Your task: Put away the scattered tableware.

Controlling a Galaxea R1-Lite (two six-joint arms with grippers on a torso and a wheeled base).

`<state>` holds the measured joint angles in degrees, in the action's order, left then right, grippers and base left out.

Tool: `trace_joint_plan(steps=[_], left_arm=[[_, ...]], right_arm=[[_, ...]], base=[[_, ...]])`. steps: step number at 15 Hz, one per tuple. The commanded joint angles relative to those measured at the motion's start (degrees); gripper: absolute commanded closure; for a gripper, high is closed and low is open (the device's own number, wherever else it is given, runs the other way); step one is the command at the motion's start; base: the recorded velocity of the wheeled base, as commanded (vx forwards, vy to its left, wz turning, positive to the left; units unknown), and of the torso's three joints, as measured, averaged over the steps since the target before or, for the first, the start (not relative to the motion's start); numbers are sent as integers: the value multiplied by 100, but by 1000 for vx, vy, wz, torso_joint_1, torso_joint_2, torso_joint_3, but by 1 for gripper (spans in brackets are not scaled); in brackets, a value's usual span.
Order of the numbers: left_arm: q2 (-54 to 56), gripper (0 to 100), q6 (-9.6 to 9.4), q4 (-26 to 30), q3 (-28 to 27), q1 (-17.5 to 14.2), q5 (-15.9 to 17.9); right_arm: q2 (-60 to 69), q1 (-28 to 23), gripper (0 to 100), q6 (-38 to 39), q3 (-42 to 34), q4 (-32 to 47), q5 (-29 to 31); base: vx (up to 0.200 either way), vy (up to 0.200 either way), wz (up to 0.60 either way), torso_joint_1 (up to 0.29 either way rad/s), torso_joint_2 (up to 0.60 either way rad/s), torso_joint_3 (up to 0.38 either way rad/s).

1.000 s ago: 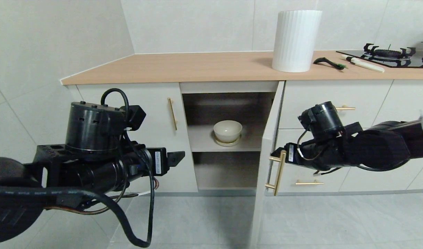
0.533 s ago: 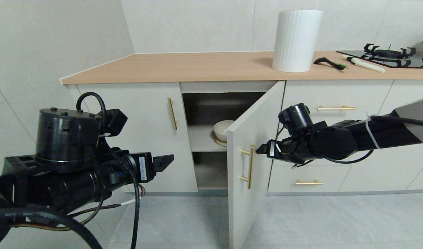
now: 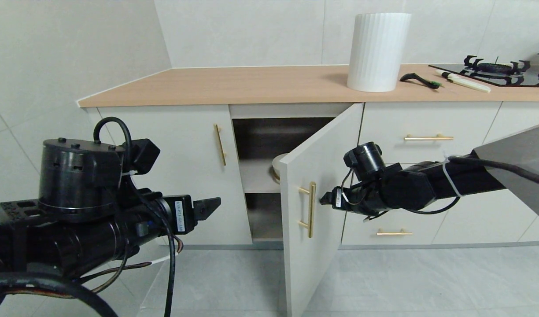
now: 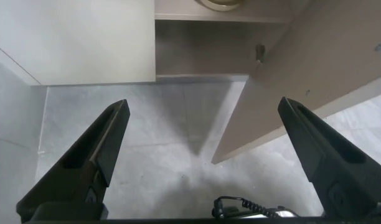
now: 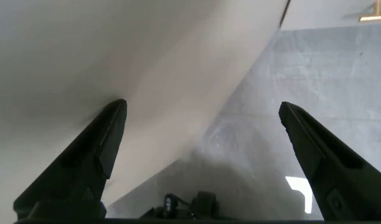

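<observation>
Behind the half-shut cabinet door (image 3: 315,145), at eleven o'clock of its handle (image 3: 310,210), the bowl (image 3: 278,163) stands on the shelf (image 3: 255,177), so we judge that our wide-open right gripper (image 3: 326,199), at three o'clock, must next push the door shut.

No text, number or sign can be read anywhere, except part of a code on the left tool. A white sticker (image 3: 180,216) sits just behind the left tool (image 3: 210,206) and a second sticker (image 3: 338,199) behind the right tool (image 3: 324,199). The print on the second is too small to make out.

Pale tiled walls (image 3: 75,44) meet a wooden tabletop (image 3: 234,83) above white cabinets (image 3: 164,145) with brass handles (image 3: 428,138); the floor (image 3: 406,281) is grey tile.
</observation>
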<state>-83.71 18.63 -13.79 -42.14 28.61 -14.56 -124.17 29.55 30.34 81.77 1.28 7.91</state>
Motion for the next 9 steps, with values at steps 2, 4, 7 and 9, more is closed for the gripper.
trace_joint_plan(steps=[2,4,7,9], left_arm=[[-5,0,1,-1,-13,-57,-12],[39,0,-17,-10,-40,-198,-3],[127,0,-26,-10,-110,-356,-3],[320,0,-70,-19,-145,-427,-3]], right_arm=[[-81,42,0,16,5,-84,9],[-116,51,0,95,5,-304,17],[-221,60,0,393,84,-629,26],[-450,60,0,1061,497,-708,79]], base=[[200,0,0,-2,0,2],[200,0,0,-2,0,2],[200,0,0,6,-1,4],[100,0,0,-1,1,1]])
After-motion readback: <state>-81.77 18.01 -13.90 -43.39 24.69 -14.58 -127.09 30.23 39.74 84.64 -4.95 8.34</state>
